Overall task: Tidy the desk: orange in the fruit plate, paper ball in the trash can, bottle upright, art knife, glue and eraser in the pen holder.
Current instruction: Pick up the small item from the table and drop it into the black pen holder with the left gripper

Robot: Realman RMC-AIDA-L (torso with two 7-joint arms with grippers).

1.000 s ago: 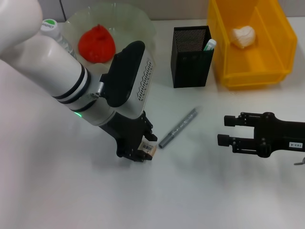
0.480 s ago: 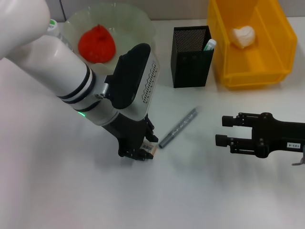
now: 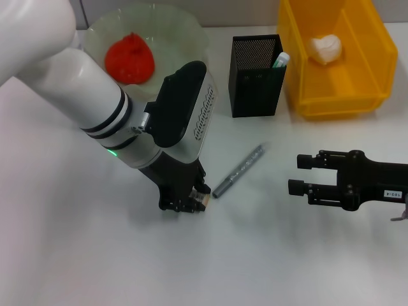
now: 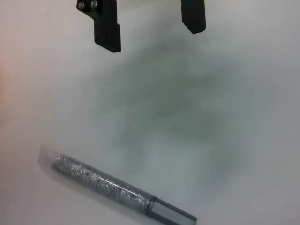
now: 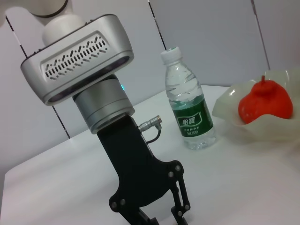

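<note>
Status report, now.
Left gripper down at eraser on desk. Right gripper open, hovering idle. Art knife lies close beside eraser.

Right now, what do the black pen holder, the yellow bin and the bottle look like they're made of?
The pen holder looks like black metal mesh: tiny holes cover its walls. The yellow bin seems to be hard, smooth plastic with a slight shine. The bottle looks like thin clear plastic, since you can see through it, with a green label and a pale cap.
</note>
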